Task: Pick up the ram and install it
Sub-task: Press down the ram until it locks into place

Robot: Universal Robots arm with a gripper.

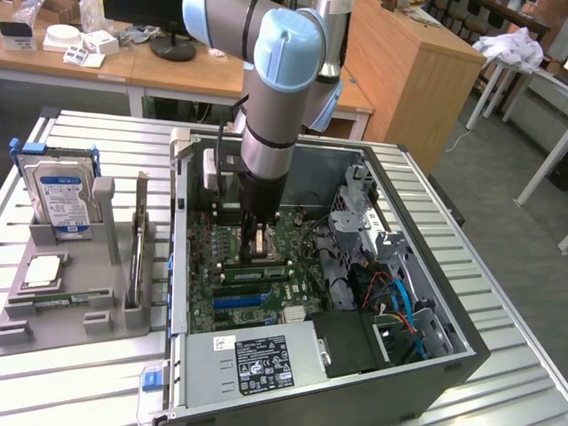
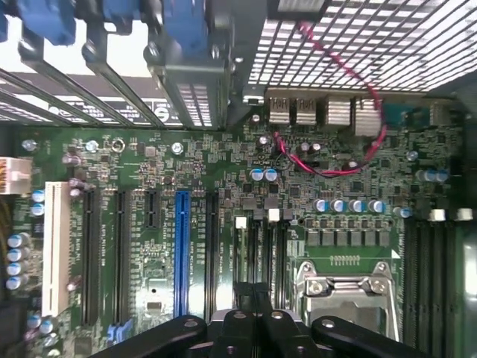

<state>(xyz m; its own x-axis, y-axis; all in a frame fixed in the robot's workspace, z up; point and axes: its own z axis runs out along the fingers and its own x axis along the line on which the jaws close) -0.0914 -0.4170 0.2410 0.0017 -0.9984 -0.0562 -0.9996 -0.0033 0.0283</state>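
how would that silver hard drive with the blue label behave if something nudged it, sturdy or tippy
The hard drive stands on edge in a slot of the grey holder, so a sideways nudge would probably be checked by the slot walls. Its metal casing looks rigid, likely heavy for its size. Lifted free, standing on that narrow edge, it would probably tip easily.

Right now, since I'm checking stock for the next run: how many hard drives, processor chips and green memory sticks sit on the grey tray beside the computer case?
On the grey tray, seen in the exterior view:
Hard drive: 1
Processor chip: 1
Green memory stick: 1
Total: 3
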